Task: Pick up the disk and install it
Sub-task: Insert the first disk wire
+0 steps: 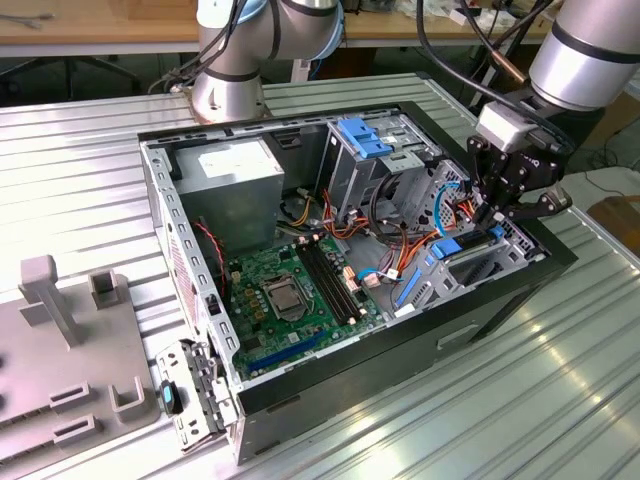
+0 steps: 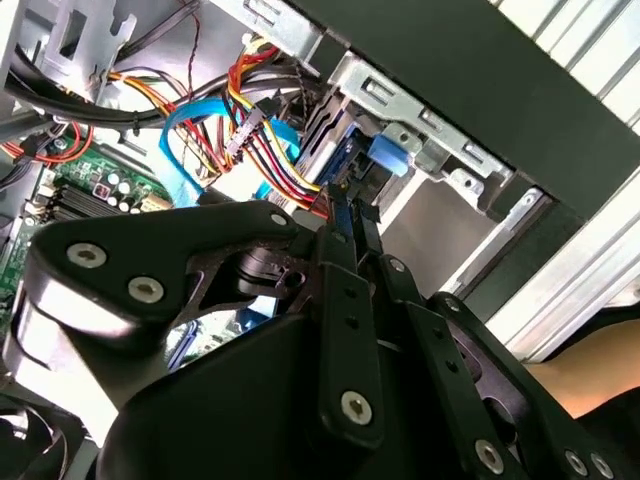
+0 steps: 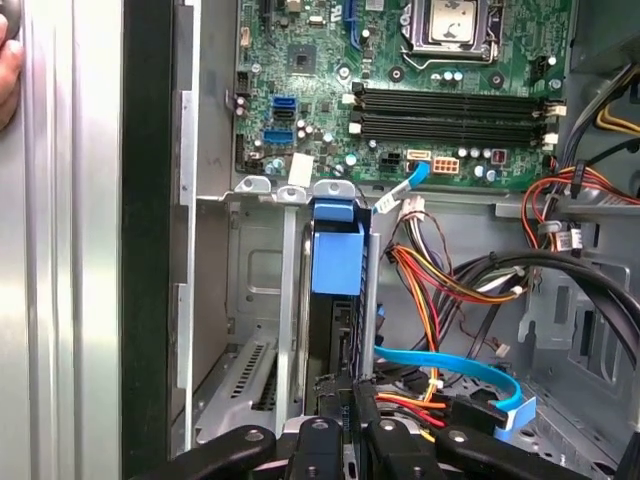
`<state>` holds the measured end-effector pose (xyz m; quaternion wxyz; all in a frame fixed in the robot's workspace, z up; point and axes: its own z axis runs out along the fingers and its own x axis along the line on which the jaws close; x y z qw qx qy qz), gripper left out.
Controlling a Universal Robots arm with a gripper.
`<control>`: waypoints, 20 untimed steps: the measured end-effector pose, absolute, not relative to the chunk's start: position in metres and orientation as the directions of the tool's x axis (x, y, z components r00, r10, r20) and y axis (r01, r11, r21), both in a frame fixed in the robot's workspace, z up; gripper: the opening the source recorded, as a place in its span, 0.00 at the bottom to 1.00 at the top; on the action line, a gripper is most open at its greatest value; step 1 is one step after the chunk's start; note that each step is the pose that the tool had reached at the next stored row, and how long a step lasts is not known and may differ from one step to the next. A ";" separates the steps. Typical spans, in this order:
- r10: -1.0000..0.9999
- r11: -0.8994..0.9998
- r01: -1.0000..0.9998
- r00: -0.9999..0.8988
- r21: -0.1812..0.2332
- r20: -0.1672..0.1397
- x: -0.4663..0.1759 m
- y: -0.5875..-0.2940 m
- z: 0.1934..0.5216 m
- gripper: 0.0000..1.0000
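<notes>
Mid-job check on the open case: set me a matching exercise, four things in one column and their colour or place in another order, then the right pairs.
Things:
1. disk
2. power supply
3. motherboard
4. gripper

Colour or place:
A. green, flat on the floor of the case
B. grey box with a white label
C. at the drive bay, on the exterior view's right
D. on edge in that bay, blue rail showing

Pairs: 1-D, 2-B, 3-A, 4-C.
</notes>
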<state>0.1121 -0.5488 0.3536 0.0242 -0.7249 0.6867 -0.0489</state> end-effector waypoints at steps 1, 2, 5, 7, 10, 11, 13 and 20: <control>-0.998 -0.055 -0.993 0.052 -0.102 0.038 0.112 -0.549 0.353 0.16; -0.998 -0.055 -0.993 0.051 -0.103 0.038 0.112 -0.549 0.353 0.16; -0.998 -0.051 -0.993 0.047 -0.105 0.038 0.112 -0.549 0.352 0.16; -0.998 -0.049 -0.993 0.045 -0.110 0.038 0.112 -0.549 0.352 0.16; -0.998 -0.049 -0.993 0.045 -0.111 0.038 0.112 -0.549 0.352 0.16; -0.998 -0.049 -0.993 0.045 -0.111 0.038 0.112 -0.549 0.351 0.16; -0.998 -0.049 -0.993 0.046 -0.112 0.037 0.112 -0.549 0.350 0.16; -0.998 -0.049 -0.992 0.046 -0.112 0.035 0.112 -0.550 0.348 0.16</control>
